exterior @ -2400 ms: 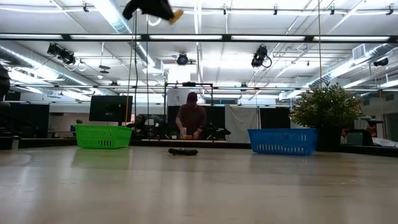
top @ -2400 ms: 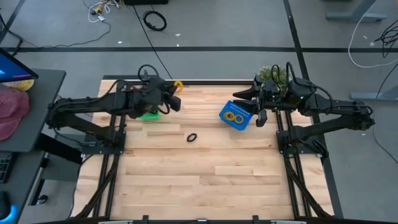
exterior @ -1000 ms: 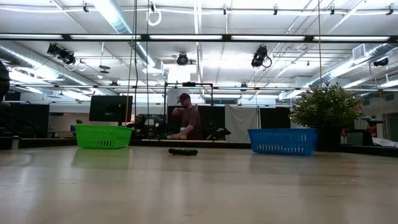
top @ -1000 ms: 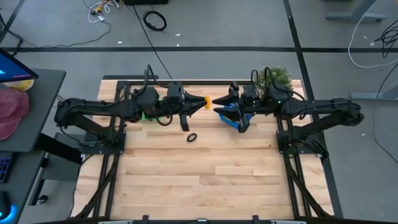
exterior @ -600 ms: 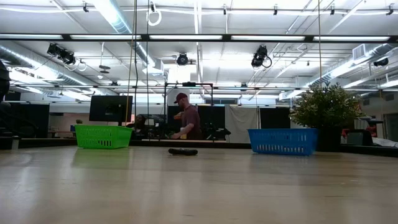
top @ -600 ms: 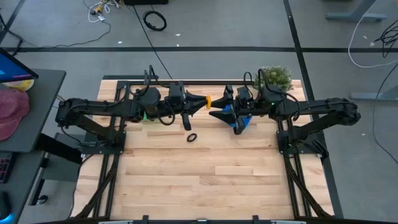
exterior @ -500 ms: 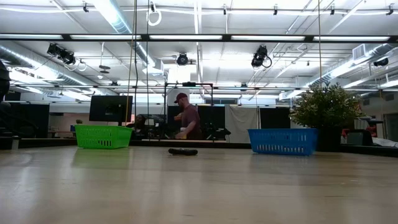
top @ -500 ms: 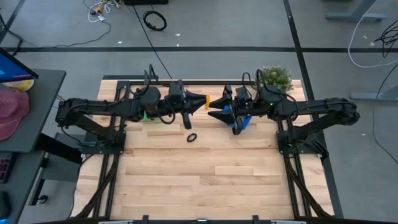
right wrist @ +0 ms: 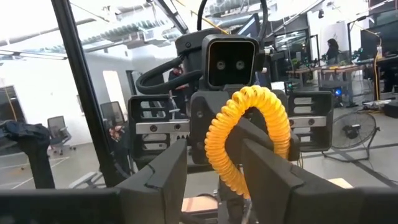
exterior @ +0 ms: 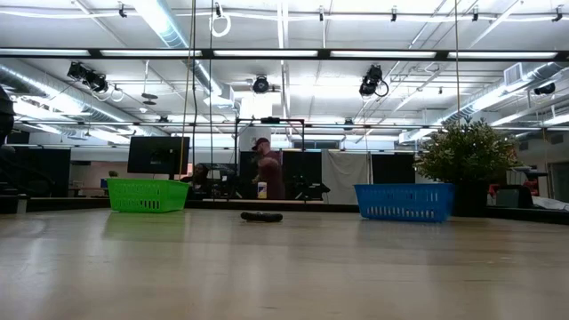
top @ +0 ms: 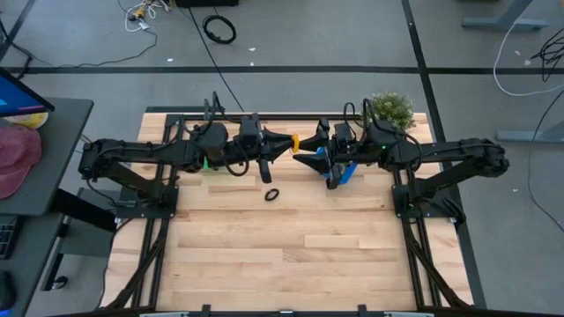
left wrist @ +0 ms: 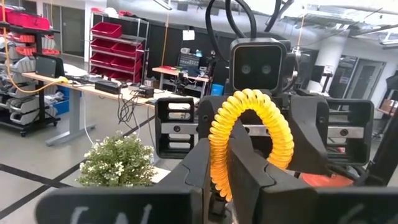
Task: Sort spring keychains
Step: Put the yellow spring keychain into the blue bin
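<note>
the left gripper [top: 286, 143] is clamped on an orange spring keychain [top: 295, 143], held high above the back of the table [top: 291, 246]. the right gripper [top: 302, 153] faces it tip to tip, its fingers [right wrist: 158, 180] part open, one tip at the ring's opening and the other just beside the ring. a black keychain [top: 271, 194] lies on the table between the green basket [exterior: 147, 194] and the blue basket [exterior: 404, 201].

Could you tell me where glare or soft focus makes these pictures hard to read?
Low view: ceiling strip lights glare, and the black keychain is just a dark sliver. Left wrist view: the left gripper fingers loom soft up close, but the orange keychain is sharp. Right wrist view: bright backlight behind it, right gripper near.
</note>
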You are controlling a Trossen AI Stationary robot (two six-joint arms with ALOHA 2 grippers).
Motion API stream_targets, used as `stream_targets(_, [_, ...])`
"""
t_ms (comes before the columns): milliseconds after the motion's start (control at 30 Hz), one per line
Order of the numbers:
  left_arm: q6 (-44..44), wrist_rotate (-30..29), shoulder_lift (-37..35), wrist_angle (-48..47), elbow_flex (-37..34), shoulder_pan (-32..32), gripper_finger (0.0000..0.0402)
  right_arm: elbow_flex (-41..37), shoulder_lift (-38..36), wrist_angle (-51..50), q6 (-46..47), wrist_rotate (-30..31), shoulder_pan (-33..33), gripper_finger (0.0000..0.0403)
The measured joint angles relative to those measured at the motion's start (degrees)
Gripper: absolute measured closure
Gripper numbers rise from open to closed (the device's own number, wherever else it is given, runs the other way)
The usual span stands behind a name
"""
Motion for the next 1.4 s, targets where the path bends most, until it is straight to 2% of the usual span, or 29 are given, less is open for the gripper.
stream_targets(300, [0.50,-0.89,0.00,-0.42,0.00,0.00,0.0356,0.00,0.20,-0.02,0.26,0.12,0.00,0.0256])
stream_targets(667, [0.48,-1.01,0.00,-1.64,0.00,0.00,0.0356,0.00,0.22,0.37,0.26,-0.62,-0.02,0.0356])
stream_targets(800, [0.48,-1.01,0.00,-1.79,0.00,0.00,0.0356,0.00,0.22,0.42,0.26,-0.79,-0.02,0.0373])
stream_targets(900, [1.31,-1.51,0.00,-3.41,0.00,-0.02,0.0352,0.00,0.22,0.66,0.26,-1.15,-0.02,0.0371])
stream_targets(1033, [2.84,-2.47,0.00,-4.43,0.00,-0.52,0.0323,0.00,0.20,1.27,0.62,-1.13,-0.02,0.0362])
stream_targets(1267, [2.93,-2.80,-0.22,-4.77,0.00,-1.62,0.0245,0.00,-0.16,0.67,0.90,-1.20,-0.02,0.0361])
stream_targets(1400, [3.40,-4.34,-1.87,-8.19,0.07,-1.81,0.0205,0.00,-1.11,-0.83,1.12,-1.83,0.00,0.0361])
